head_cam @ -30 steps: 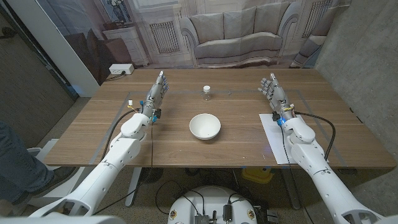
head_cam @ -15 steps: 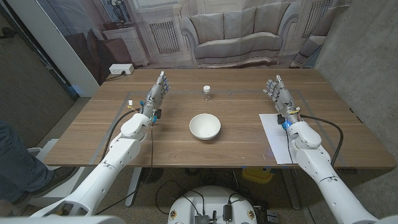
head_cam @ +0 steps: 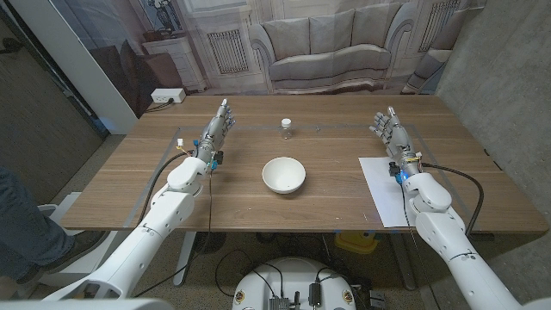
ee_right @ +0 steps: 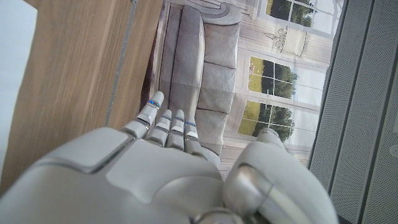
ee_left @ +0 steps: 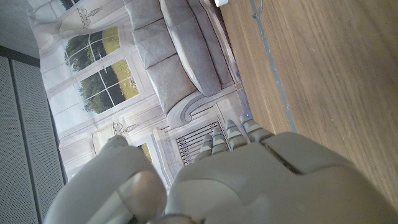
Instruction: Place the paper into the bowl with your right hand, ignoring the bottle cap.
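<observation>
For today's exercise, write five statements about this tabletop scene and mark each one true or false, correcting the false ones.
1. The bowl stands empty at the table's middle. True.
2. The paper lies inside the bowl. False: it lies flat on the table by the right arm.
3. The right hand holds the paper. False: it holds nothing, fingers extended.
4. The bottle cap sits behind the bowl, apart from it. True.
5. The left hand touches the bowl. False: it is well to the bowl's left.

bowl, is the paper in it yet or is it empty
Empty. The bowl shows a bare white inside; the paper lies flat on the table beside the right hand.
</observation>
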